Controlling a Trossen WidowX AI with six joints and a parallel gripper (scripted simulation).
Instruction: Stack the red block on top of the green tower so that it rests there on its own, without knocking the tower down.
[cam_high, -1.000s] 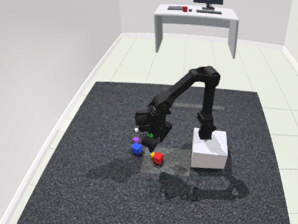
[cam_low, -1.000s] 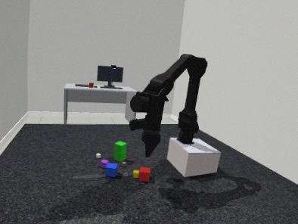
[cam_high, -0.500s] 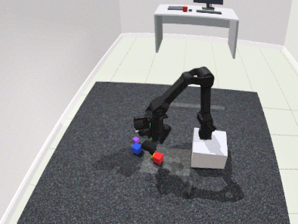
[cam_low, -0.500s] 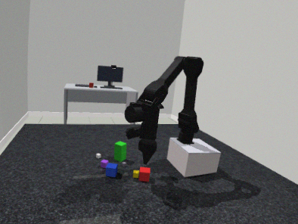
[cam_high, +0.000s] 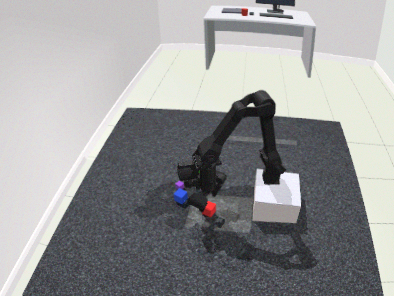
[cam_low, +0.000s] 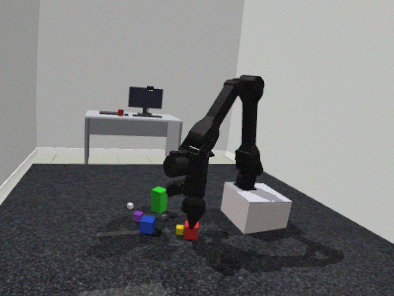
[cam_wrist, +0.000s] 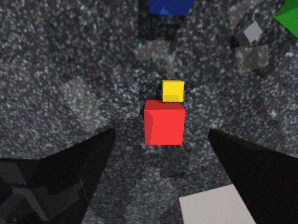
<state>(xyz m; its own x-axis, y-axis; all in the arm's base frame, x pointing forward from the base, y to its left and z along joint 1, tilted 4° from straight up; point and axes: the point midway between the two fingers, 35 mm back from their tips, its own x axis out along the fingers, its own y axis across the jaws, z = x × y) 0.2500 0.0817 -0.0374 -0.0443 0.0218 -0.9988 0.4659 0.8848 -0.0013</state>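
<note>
Red block (cam_wrist: 164, 123) sat between my gripper's (cam_wrist: 160, 150) spread, empty fingers, yellow cube (cam_wrist: 173, 91) touching its far edge.

I see a dark speckled mat (cam_low: 60, 250) carrying everything: the red block (cam_low: 191, 231) touching a small yellow cube (cam_low: 179, 229), a blue cube (cam_low: 147, 224), a purple cube (cam_low: 137, 216), a white cube (cam_low: 130, 205), the green tower (cam_low: 159, 199) upright, and the arm's white base box (cam_low: 256, 206).
</note>
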